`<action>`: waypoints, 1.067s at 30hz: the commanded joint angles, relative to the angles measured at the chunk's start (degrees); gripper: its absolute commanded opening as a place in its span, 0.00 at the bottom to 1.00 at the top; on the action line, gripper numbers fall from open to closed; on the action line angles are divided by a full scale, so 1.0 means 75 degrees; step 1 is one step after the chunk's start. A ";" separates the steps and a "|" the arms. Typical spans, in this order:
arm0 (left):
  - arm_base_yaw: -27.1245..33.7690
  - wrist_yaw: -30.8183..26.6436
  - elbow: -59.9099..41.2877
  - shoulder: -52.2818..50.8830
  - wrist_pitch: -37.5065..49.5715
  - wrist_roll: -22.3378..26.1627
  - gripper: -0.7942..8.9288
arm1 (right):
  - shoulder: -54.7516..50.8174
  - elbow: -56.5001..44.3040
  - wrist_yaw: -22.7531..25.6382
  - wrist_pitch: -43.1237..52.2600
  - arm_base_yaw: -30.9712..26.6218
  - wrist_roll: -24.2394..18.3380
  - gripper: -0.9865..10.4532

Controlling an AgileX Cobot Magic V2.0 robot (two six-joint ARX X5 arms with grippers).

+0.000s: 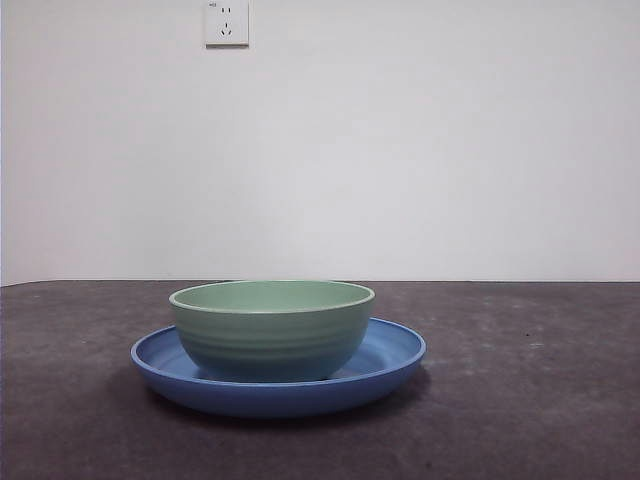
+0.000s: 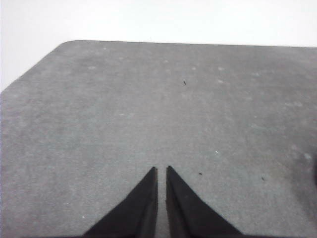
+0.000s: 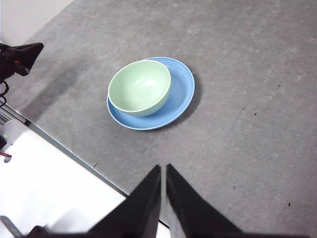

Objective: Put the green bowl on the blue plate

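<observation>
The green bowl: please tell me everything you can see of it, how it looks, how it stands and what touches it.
The green bowl is pale mint green, round, with a lighter rim and faint horizontal ridges on its outside. It looks like glazed ceramic. It stands upright and empty, with its base resting inside the blue plate, which is wider than it. In the right wrist view the bowl sits off centre, near one edge of the plate. Only the plate touches it; no pincer is at it.
</observation>
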 commanded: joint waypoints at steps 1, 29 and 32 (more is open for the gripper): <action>-0.0082 -0.0201 -0.0157 -0.0064 -0.0099 -0.0213 0.11 | 0.0029 0.0119 0.0003 0.0093 0.0041 -0.0067 0.10; -0.0178 -0.0204 -0.0157 -0.0233 -0.0064 -0.0044 0.11 | 0.0029 0.0119 0.0003 0.0096 0.0041 -0.0064 0.10; -0.0178 -0.0204 -0.0157 -0.0233 -0.0064 -0.0044 0.11 | 0.0029 0.0119 0.0003 0.0096 0.0041 -0.0067 0.10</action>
